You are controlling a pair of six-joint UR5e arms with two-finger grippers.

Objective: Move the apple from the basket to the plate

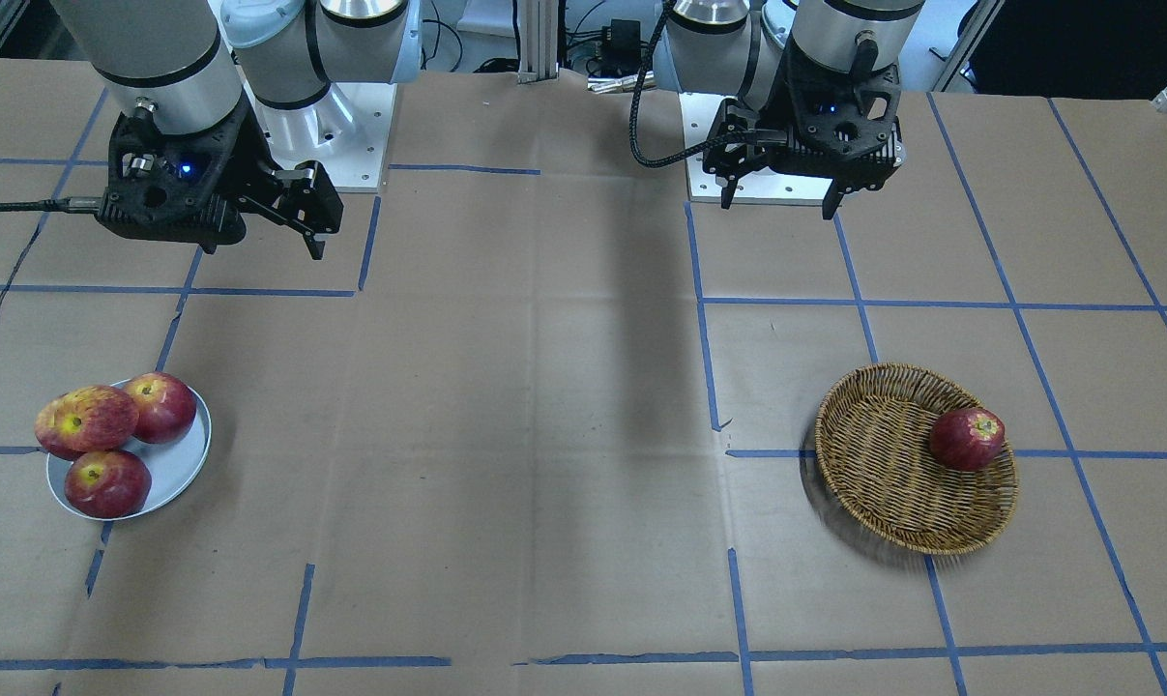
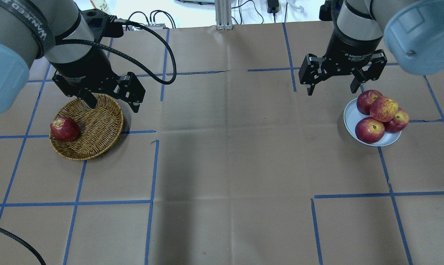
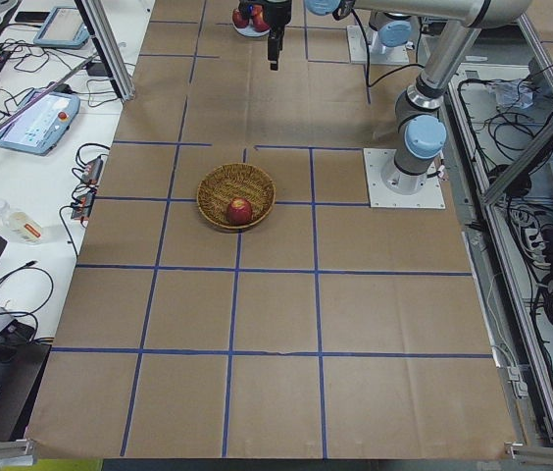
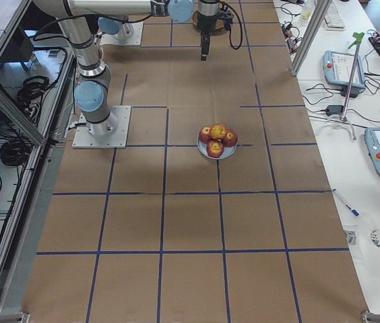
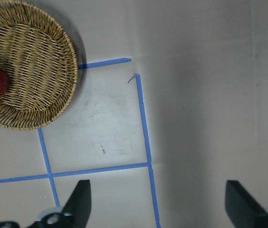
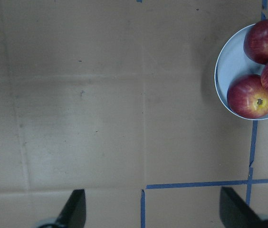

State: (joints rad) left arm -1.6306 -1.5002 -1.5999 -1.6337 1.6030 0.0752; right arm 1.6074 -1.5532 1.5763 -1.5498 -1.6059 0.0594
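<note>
The streaky pinkish-red apple lies on top of darker red apples on the pale grey-blue plate. It also shows in the front view. The wicker basket holds one dark red apple at its outer side. My left gripper hangs open and empty above the bare table, to the right of the basket. My right gripper hangs open and empty above the table, just beside the plate's near-left edge. The left wrist view shows the basket, and the right wrist view shows the plate.
Brown paper with a grid of blue tape covers the table. The arm bases stand at the robot's edge. Beyond the table's ends, the side views show benches with tablets and cables.
</note>
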